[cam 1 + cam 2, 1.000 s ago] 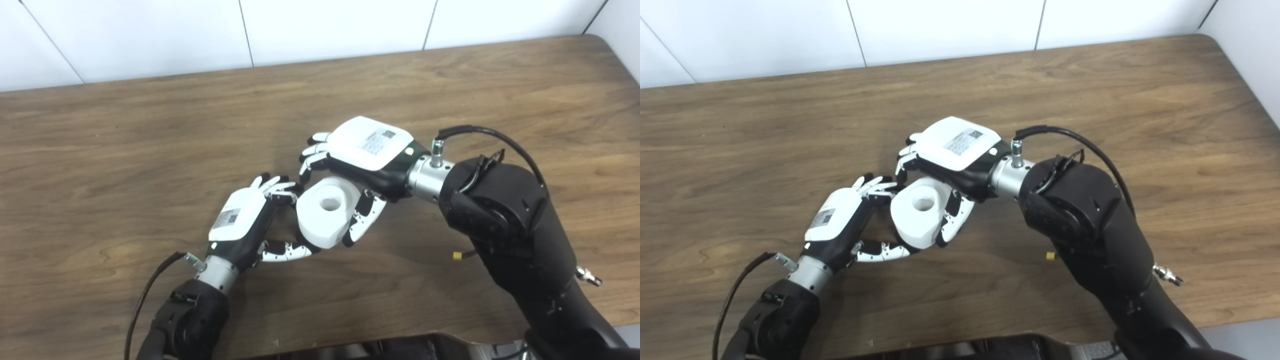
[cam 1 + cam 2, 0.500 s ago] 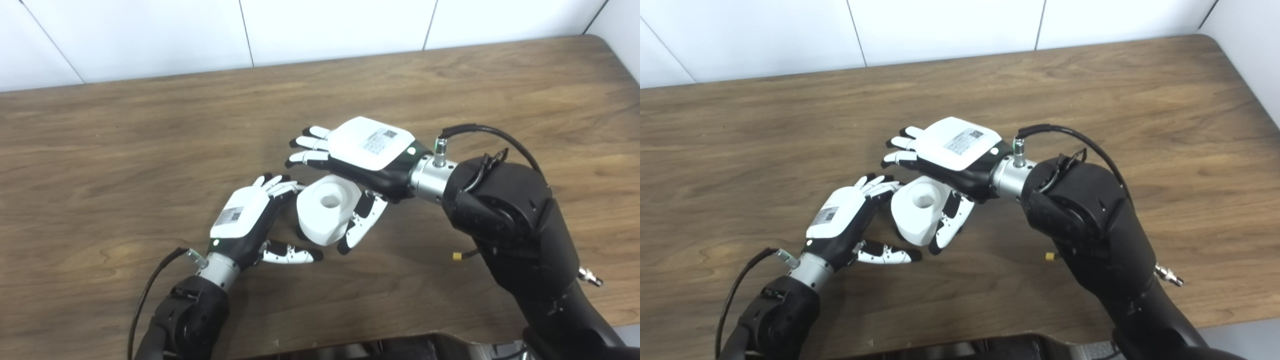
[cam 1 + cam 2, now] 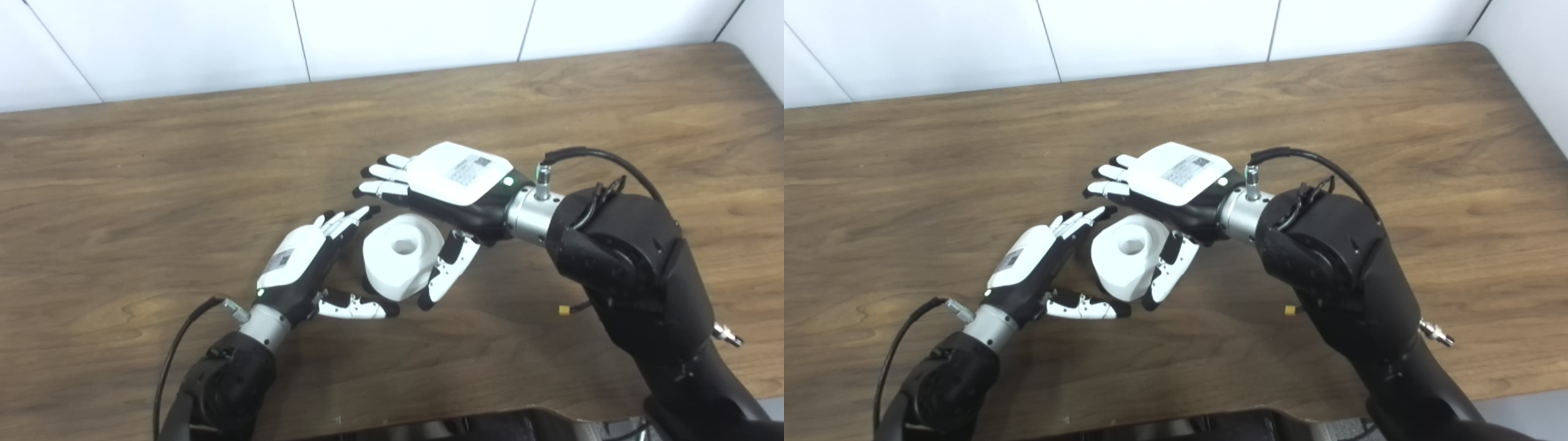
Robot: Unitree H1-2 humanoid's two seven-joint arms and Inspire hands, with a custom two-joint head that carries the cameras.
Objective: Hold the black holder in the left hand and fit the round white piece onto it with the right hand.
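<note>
The round white piece (image 3: 399, 254) with a hole in its top rests tilted on the wooden table (image 3: 184, 159), between my two hands. A dark edge shows under its lower left side; I cannot tell whether that is the black holder. My left hand (image 3: 300, 263) is just left of the piece, open, its fingers straight and apart from it. My right hand (image 3: 444, 187) hovers above and behind the piece, open and flat, with its thumb hanging down beside the piece's right side. Neither hand holds anything.
The table's far edge meets a white tiled wall (image 3: 398, 30). The right forearm (image 3: 618, 257) and its black cable cover the table's right front part. A dark body edge (image 3: 465, 425) lies along the bottom of the picture.
Both hands have let go of the white piece: the right fingers uncurled and lifted, the left fingers straightened and now reach forward. The piece has hardly moved and lies on the table.
</note>
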